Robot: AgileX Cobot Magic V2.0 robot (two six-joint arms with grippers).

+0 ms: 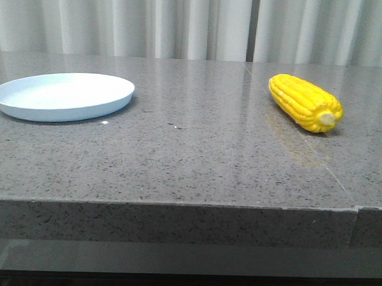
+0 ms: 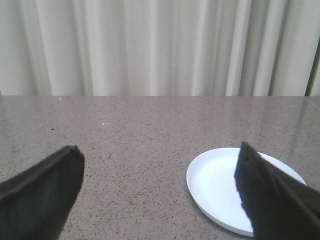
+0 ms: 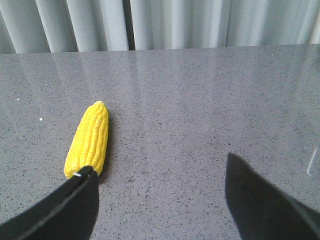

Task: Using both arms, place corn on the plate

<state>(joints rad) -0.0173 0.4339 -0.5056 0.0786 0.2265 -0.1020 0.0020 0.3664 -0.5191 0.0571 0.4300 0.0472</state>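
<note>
The yellow corn [image 1: 305, 102] lies on the grey stone table at the right, its pale stub end toward the front. The pale blue plate [image 1: 63, 95] sits at the left, with nothing on it. No arm shows in the front view. In the left wrist view my left gripper [image 2: 159, 157] is open over bare table, and the plate [image 2: 217, 185] lies beyond, partly behind one finger [image 2: 272, 195]. In the right wrist view my right gripper [image 3: 160, 172] is open and holds nothing. The corn [image 3: 89, 140] lies ahead of it, its near end hidden behind one finger [image 3: 65, 210].
The grey speckled table [image 1: 191, 149] has a front edge close to the camera and a seam on the right. Pale curtains [image 1: 196, 23] hang behind the table's far edge.
</note>
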